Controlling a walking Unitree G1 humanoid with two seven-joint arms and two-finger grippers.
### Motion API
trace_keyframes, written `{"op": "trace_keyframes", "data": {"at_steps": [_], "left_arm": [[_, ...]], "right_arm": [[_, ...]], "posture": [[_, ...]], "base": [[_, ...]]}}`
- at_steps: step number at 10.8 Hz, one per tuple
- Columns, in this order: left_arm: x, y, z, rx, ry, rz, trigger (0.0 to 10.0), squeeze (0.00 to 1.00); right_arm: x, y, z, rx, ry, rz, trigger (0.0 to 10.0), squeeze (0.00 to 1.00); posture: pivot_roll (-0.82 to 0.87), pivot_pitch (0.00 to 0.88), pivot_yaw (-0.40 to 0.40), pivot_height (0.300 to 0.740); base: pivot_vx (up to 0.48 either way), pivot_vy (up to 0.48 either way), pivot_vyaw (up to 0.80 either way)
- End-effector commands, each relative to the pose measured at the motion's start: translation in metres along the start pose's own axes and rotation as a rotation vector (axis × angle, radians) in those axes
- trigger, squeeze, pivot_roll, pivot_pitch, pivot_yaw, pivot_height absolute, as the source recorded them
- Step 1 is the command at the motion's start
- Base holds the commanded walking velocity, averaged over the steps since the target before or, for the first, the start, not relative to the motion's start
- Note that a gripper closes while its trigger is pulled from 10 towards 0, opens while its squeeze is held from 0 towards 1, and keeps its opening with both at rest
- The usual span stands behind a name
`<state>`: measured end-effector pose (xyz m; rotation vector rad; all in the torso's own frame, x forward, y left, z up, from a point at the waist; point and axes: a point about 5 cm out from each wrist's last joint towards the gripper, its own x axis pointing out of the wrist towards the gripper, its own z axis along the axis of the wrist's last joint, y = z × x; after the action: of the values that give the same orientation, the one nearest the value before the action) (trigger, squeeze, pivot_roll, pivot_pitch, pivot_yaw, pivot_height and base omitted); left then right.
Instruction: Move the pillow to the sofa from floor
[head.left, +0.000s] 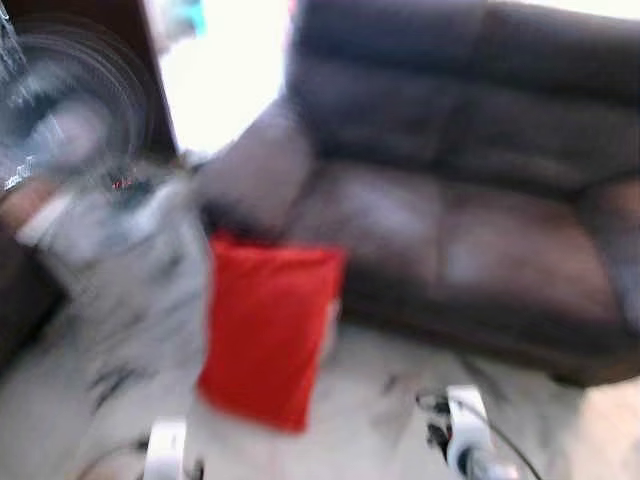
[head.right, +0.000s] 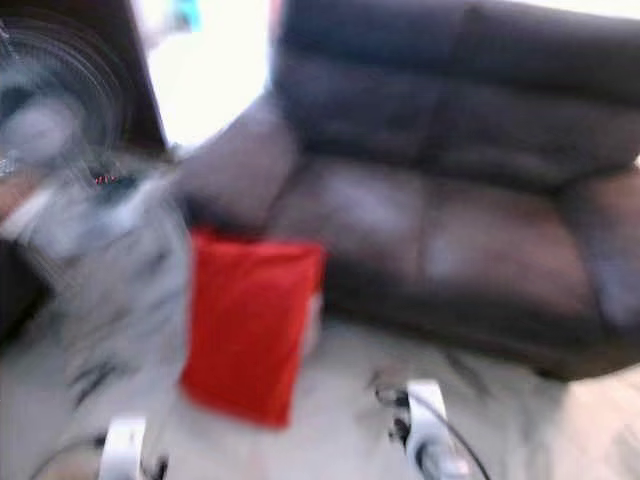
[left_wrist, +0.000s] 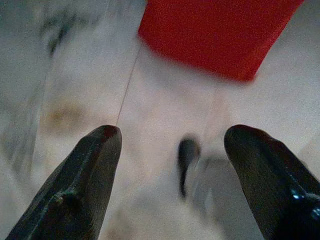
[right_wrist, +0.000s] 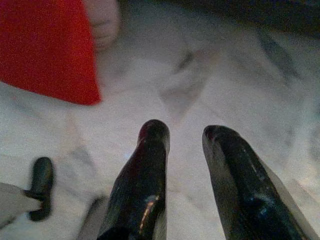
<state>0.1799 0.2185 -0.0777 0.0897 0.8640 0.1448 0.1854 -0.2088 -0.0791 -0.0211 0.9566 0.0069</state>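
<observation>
A red pillow (head.left: 268, 330) lies on the pale marble floor, leaning against the front of a dark brown sofa (head.left: 470, 200). The head views are blurred. My two silver arms show at the bottom edge, the left arm (head.left: 165, 455) just below the pillow and the right arm (head.left: 465, 430) further right. In the left wrist view the left gripper (left_wrist: 172, 140) is open over bare floor, with the pillow (left_wrist: 215, 32) ahead of it. In the right wrist view the right gripper (right_wrist: 186, 132) is open with a narrow gap, and the pillow (right_wrist: 45, 50) lies off to one side.
A standing fan (head.left: 65, 100) and a grey patterned cloth or bag (head.left: 140, 270) sit to the left of the pillow. A bright doorway (head.left: 225, 70) is behind the sofa's left arm. Marble floor (head.left: 380, 410) runs in front of the sofa.
</observation>
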Motion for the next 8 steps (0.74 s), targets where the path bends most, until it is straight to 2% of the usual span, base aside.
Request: {"op": "trace_keyframes", "data": {"at_steps": [1, 3, 4, 5, 6, 7, 8], "left_arm": [[-0.0021, -0.0100, -0.0091, -0.005, 0.027, -0.024, 10.0, 0.00], [-0.0019, -0.0102, -0.0081, -0.006, 0.024, -0.021, 10.0, 0.00], [-0.0017, -0.0097, -0.0076, -0.006, 0.024, -0.020, 10.0, 0.00], [-0.0016, -0.0092, -0.0071, -0.007, 0.023, -0.019, 10.0, 0.00], [-0.0016, -0.0093, -0.0072, -0.007, 0.023, -0.019, 10.0, 0.00], [-0.0016, -0.0097, -0.0071, -0.007, 0.023, -0.019, 10.0, 0.00], [-0.0016, -0.0100, -0.0073, -0.005, 0.022, -0.020, 10.0, 0.00]], "right_arm": [[-0.0032, -0.0111, -0.0088, -0.021, 0.035, -0.027, 10.0, 0.00], [-0.0034, -0.0112, -0.0091, -0.007, 0.033, -0.024, 10.0, 0.00], [-0.0034, -0.0109, -0.0094, 0.014, 0.031, -0.027, 10.0, 0.00], [-0.0032, -0.0113, -0.0085, -0.027, 0.035, -0.024, 10.0, 0.00], [-0.0032, -0.0111, -0.0084, -0.045, 0.041, -0.016, 10.0, 0.00], [-0.0032, -0.0110, -0.0087, -0.032, 0.040, -0.017, 10.0, 0.00], [-0.0033, -0.0108, -0.0095, 0.000, 0.038, -0.024, 10.0, 0.00]], "posture": [[0.07, 0.056, -0.106, 0.740], [0.07, 0.056, -0.108, 0.740], [0.07, 0.056, -0.108, 0.740], [0.07, 0.056, -0.108, 0.740], [0.07, 0.055, -0.108, 0.740], [0.07, 0.056, -0.108, 0.740], [0.07, 0.056, -0.107, 0.740]], "base": [[0.307, 0.000, 0.42], [0.306, 0.000, 0.54], [0.304, 0.000, 0.00], [0.304, 0.000, 0.00], [0.307, 0.000, 0.80], [0.304, 0.000, 0.80], [0.307, 0.000, 0.00]]}}
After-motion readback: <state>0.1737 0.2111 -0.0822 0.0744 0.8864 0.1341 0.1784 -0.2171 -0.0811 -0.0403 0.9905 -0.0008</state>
